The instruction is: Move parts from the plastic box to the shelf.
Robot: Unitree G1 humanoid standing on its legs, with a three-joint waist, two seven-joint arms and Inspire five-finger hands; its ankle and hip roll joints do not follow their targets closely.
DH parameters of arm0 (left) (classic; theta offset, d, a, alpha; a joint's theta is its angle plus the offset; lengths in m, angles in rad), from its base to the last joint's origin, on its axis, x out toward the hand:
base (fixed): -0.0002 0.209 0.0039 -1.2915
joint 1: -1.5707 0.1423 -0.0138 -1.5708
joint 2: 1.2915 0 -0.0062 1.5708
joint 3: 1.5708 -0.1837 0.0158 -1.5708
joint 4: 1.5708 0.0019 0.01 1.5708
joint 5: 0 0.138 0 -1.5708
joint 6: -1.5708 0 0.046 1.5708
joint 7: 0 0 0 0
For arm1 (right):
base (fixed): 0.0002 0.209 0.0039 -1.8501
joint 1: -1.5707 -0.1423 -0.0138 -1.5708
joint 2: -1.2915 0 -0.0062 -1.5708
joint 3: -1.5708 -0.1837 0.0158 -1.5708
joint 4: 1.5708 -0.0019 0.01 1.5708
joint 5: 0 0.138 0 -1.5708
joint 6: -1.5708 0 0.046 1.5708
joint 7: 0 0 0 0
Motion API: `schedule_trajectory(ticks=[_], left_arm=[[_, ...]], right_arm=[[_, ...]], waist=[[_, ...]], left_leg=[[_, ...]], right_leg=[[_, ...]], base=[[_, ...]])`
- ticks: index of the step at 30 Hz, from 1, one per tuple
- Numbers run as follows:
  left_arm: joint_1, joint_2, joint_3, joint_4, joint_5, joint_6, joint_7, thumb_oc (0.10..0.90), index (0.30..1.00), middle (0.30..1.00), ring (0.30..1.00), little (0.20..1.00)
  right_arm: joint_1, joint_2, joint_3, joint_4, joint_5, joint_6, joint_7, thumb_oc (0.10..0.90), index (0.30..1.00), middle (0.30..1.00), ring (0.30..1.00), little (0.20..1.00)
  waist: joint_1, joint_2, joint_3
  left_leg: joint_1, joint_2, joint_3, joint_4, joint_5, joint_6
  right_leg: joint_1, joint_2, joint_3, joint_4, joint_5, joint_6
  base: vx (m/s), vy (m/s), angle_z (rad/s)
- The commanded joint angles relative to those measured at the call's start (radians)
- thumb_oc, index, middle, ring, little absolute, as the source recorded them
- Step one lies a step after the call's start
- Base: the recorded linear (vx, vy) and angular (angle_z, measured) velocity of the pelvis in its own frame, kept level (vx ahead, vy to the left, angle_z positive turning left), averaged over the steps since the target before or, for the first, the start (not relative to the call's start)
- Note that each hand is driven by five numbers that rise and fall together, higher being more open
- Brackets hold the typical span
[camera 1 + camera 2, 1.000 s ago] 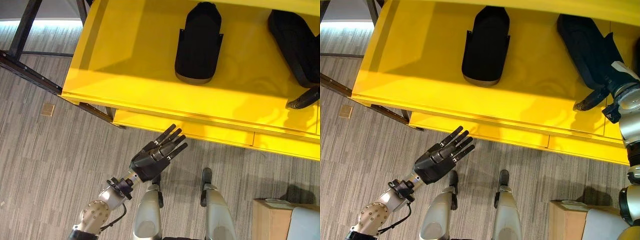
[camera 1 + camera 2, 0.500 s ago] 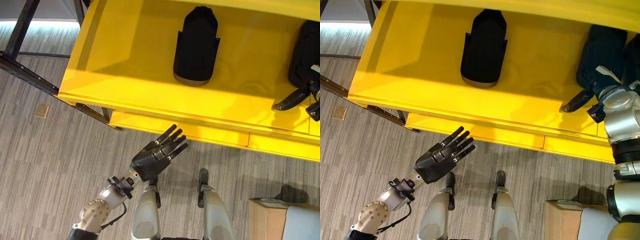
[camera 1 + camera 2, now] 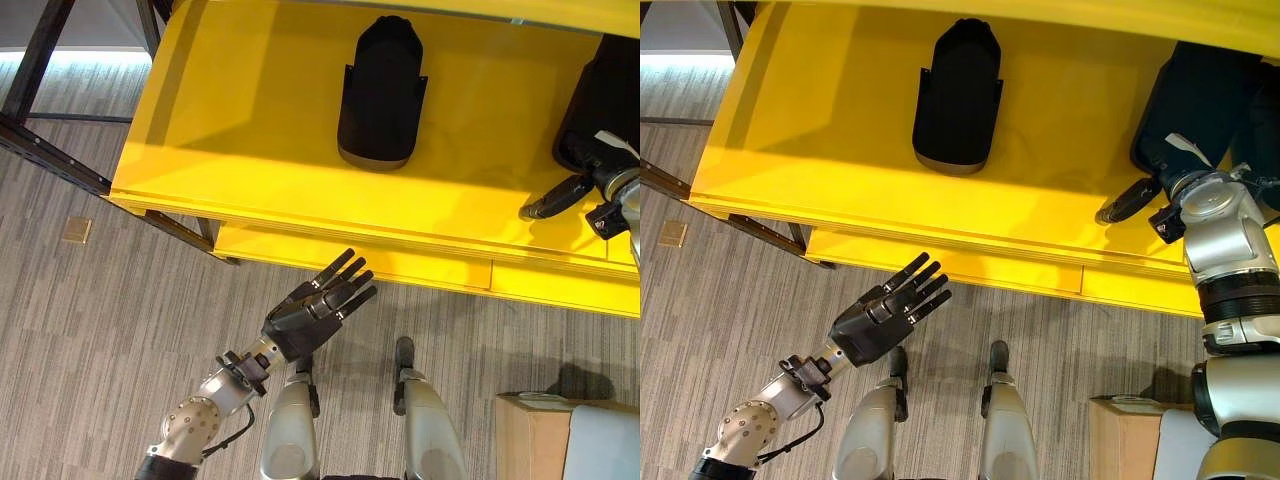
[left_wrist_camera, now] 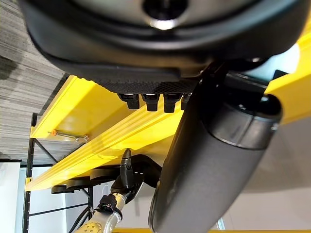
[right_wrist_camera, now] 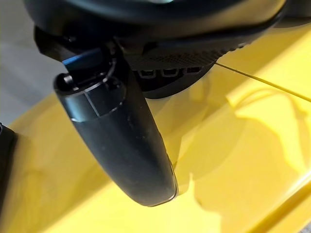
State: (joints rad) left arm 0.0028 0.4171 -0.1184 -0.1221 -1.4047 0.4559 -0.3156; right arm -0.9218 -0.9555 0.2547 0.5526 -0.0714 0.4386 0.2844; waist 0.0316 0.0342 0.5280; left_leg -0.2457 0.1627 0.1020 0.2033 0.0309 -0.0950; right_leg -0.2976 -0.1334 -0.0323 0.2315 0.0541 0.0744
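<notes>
On the yellow shelf (image 3: 250, 130) lies a black moulded part (image 3: 382, 90), near the middle. A second black part (image 3: 1200, 90) sits at the shelf's right end. My right hand (image 3: 1128, 201) is at that part's near end, thumb sticking out over the yellow surface; the dark hand merges with the part. In the right wrist view the thumb (image 5: 121, 141) hangs over bare shelf. My left hand (image 3: 305, 318) is open, fingers straight, held over the floor just below the shelf's front edge, holding nothing.
A lower yellow ledge (image 3: 400, 262) juts out under the shelf front. A black metal frame (image 3: 50, 150) runs off the shelf's left corner. A cardboard box (image 3: 530, 440) stands on the floor at lower right. Grey carpet lies to the left.
The right arm has come further in from the right, and the right-hand black part has swung from leaning one way to the other. The view has shifted. The left hand has held still.
</notes>
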Motion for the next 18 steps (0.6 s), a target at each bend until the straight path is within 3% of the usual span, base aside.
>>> schedule_trajectory(ticks=[1,18], left_arm=[[0.002,-0.014,-0.016,-0.131,-0.037,-0.028,-0.045,0.900,1.000,1.000,1.000,1.000],[0.003,-0.009,-0.029,-0.144,-0.051,-0.044,-0.027,0.900,1.000,1.000,1.000,1.000]], right_arm=[[-0.029,0.051,0.086,-0.017,0.019,-0.035,0.067,0.900,1.000,1.000,1.000,1.000],[-0.034,0.043,0.120,-0.101,-0.025,-0.119,0.097,0.900,1.000,1.000,1.000,1.000]], waist=[[0.019,0.017,-0.027],[0.025,0.016,-0.024]], left_leg=[[-0.007,0.009,-0.020,-0.001,-0.008,0.015],[-0.016,0.004,-0.022,0.004,-0.006,0.018]], right_leg=[[0.007,-0.005,-0.022,0.167,-0.178,-0.020],[0.003,-0.005,-0.025,0.169,-0.175,-0.018]], base=[[0.00,0.000,0.00],[0.00,0.000,0.00]])
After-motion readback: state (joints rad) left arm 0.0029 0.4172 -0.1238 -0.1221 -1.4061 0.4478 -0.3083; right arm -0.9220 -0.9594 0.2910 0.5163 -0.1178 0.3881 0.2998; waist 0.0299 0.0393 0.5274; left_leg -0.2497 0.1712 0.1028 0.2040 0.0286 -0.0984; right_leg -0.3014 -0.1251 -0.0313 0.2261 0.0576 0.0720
